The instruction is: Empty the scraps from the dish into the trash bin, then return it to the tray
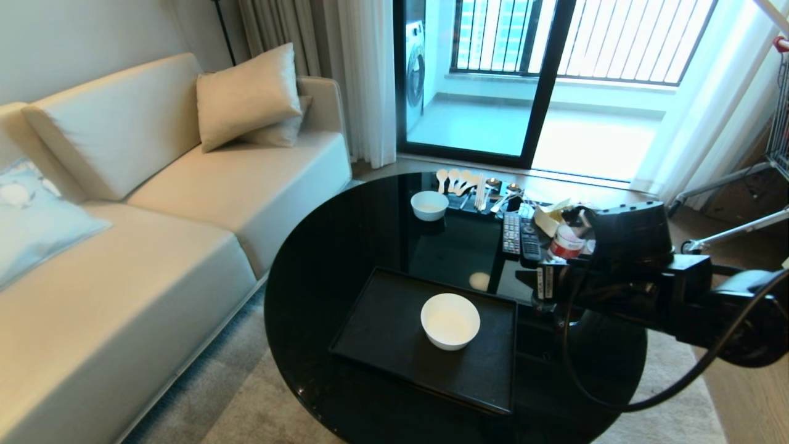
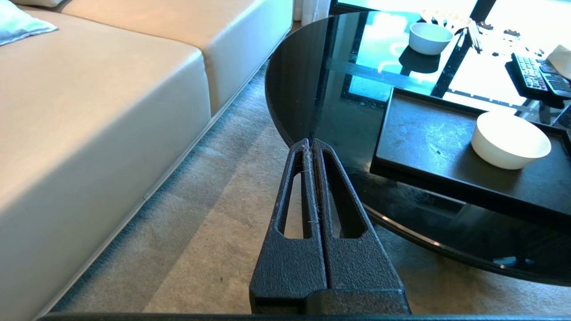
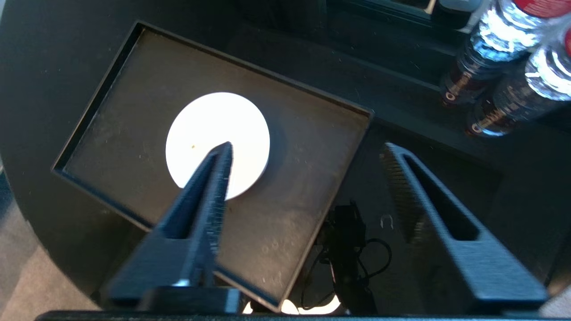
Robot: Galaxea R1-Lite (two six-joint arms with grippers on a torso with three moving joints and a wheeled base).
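White dish [image 1: 450,320] on tray [image 1: 382,333] | right gripper [image 3: 308,151] spread, empty | left gripper [image 2: 311,145] closed

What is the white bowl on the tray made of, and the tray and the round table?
The bowl looks like glazed ceramic, perhaps melamine: smooth, white and glossy. The tray looks like matte black plastic or coated wood, dull and faintly scuffed. The table looks like black glass: it mirrors the window.

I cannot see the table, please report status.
Right end effector open, empty, above tray. Left end effector shut, off the table. Dish upright on tray. Nothing blocking.
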